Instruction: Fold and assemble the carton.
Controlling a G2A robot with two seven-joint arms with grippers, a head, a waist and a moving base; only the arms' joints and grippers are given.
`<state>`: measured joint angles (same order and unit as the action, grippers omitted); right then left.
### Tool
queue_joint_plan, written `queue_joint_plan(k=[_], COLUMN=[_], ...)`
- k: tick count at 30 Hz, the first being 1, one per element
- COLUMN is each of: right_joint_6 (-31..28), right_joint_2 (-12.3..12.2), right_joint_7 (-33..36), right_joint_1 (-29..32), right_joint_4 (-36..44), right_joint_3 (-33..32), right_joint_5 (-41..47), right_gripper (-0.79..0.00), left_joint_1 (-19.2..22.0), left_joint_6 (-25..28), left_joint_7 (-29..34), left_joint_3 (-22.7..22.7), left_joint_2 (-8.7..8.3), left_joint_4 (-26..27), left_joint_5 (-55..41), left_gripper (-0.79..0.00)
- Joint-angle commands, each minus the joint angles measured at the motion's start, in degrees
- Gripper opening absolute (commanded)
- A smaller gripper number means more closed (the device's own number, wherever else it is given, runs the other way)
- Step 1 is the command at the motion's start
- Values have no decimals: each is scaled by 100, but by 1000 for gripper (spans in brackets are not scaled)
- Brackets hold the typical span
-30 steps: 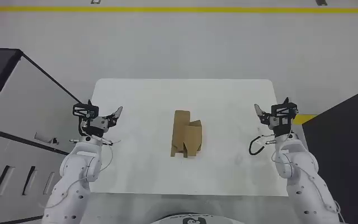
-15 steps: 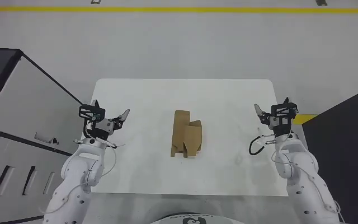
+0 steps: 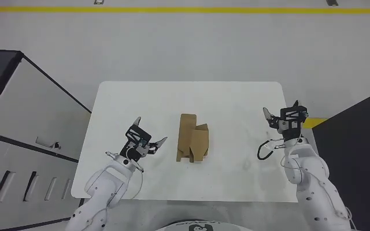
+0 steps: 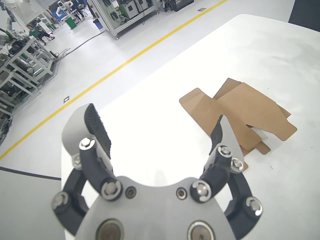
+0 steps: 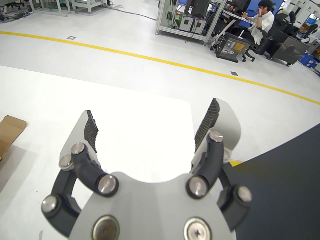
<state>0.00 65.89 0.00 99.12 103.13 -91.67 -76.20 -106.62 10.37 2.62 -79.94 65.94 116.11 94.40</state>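
Carton: a brown cardboard blank lying flat near the middle of the white table, not yet set up. In the top view it reads as two overlapping layers, a longer narrow strip on the robot's left side and a wider panel lying over it toward the right. In the left wrist view the carton shows the upper panel resting across the lower one, with short tabs projecting past the edges. In the right wrist view, one corner of the carton shows at the frame edge.

Left hand: positioned over the table, between the table's left edge and the carton, near the carton. Its fingers are spread wide and nothing is between them. In the top view the nearer fingertip is apart from the cardboard. The left wrist view shows the left hand with bare table between the ribbed pads.

Right hand: positioned at the table's right edge, well apart from the carton. The right wrist view shows the right hand spread apart and empty, with bare table beneath.

A yellow line runs across the floor beyond the table.
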Motion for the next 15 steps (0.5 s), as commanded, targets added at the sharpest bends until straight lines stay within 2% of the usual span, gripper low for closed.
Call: queue_joint_plan(k=[1,6,9,15], right_joint_6=[0,0,0,0], right_joint_2=[0,0,0,0], right_joint_7=[0,0,0,0], right_joint_1=[0,0,0,0], right_joint_4=[0,0,0,0], right_joint_3=[0,0,0,0], right_joint_5=[0,0,0,0], right_gripper=[0,0,0,0], left_joint_1=[0,-8,-65,20], left_joint_6=[-2,49,137,-266], left_joint_7=[0,-42,-379,-578], left_joint_3=[-2,38,247,897], left_joint_2=[0,1,5,53], left_joint_4=[-2,16,-17,-366], left_joint_5=[-4,-13,106,958], left_gripper=[0,0,0,0])
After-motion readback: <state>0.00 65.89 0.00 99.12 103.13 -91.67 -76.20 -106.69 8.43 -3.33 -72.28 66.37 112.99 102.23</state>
